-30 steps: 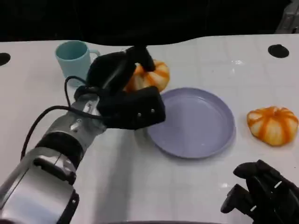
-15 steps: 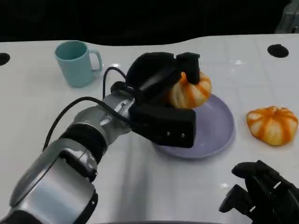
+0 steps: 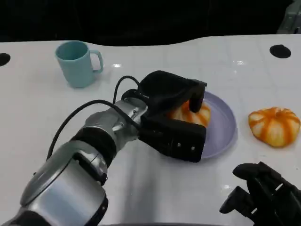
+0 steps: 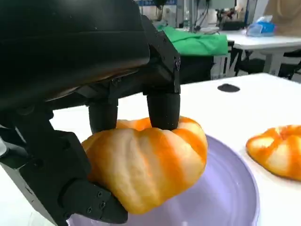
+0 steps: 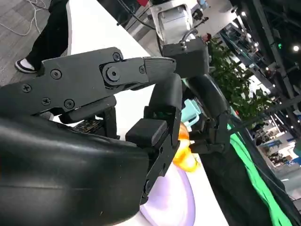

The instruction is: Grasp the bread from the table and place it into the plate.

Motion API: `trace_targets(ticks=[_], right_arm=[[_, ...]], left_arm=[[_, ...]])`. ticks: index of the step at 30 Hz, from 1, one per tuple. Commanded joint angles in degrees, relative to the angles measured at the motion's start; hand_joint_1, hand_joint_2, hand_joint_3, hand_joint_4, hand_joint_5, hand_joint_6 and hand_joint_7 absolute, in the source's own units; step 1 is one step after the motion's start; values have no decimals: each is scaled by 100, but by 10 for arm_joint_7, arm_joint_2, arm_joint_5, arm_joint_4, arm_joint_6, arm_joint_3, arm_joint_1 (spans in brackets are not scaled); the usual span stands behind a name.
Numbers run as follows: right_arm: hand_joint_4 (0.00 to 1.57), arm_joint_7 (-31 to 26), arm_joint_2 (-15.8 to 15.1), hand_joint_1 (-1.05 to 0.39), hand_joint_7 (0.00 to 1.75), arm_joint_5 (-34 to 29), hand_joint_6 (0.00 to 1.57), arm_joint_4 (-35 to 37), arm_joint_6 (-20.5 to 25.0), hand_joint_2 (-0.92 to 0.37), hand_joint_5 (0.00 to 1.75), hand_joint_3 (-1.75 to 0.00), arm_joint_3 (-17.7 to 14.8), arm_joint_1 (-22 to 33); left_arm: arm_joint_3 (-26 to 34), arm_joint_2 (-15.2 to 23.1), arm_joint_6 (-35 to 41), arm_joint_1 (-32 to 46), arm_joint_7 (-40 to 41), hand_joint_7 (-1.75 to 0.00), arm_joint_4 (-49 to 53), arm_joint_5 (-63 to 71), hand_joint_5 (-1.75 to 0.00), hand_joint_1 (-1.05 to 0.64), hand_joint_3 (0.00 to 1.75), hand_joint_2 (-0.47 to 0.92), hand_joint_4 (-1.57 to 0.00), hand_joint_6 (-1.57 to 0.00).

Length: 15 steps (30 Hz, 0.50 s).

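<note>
Left hand: the black many-fingered left hand [image 3: 176, 115] on its silver forearm [image 3: 89, 150] grips a round orange-and-cream striped bread bun [image 3: 190, 113]; fingers [image 4: 163, 109] press on the bun's top and the thumb part sits under its near side.
Held bun: in the left wrist view the round orange-and-cream striped bread bun [image 4: 148, 160] is over the left part of the plate; whether it touches the plate floor cannot be told.
Plate: a round lavender plastic plate [image 3: 225, 125] with a raised rim lies on the white table [image 3: 37, 108], near the middle; its left part is hidden by the left hand.
Second bun: another orange-and-cream striped bun [image 3: 274, 125] lies on the table near the right edge, apart from the plate's rim.
Mug: a light teal ceramic mug [image 3: 77, 63] stands upright toward the far left corner, handle pointing right, well apart from the plate.
Right hand: the black right hand [image 3: 263, 197] is held above the near right corner of the table, fingers curled in with nothing in them.
Table holes: dark round holes [image 3: 280, 51] show at the far right and far left edge.
</note>
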Motion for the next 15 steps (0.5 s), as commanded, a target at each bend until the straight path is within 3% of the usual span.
trace_targets(ticks=[1, 2, 5, 10, 15], right_arm=[[61, 3, -3, -55, 84, 1, 75, -4, -6, -92, 143, -17, 0, 3], [61, 2, -2, -55, 84, 1, 75, -4, -5, -92, 143, -17, 1, 3], [61, 1, -2, -55, 84, 4, 75, -5, -3, -92, 144, -17, 0, 4], [62, 2, -3, -54, 84, 5, 76, -6, -2, -92, 144, -17, -1, 4], [62, 3, -4, -54, 84, 7, 76, -2, -2, -92, 144, -18, -2, 1]], left_arm=[[14, -4, 13, -19, -52, -57, 3, -18, -99, -17, 20, 87, -76, -93], [14, -5, 16, -20, -61, -29, 2, -19, -72, -18, 15, 90, -74, -88], [8, -5, 19, -20, -75, -4, 0, -15, -41, -21, 12, 92, -63, -70], [-12, -4, 27, -26, -86, 0, -1, 3, -10, -42, 19, 92, -25, -33], [-22, -6, 47, -30, -94, 0, -1, 12, -3, -60, 22, 92, -13, -21]])
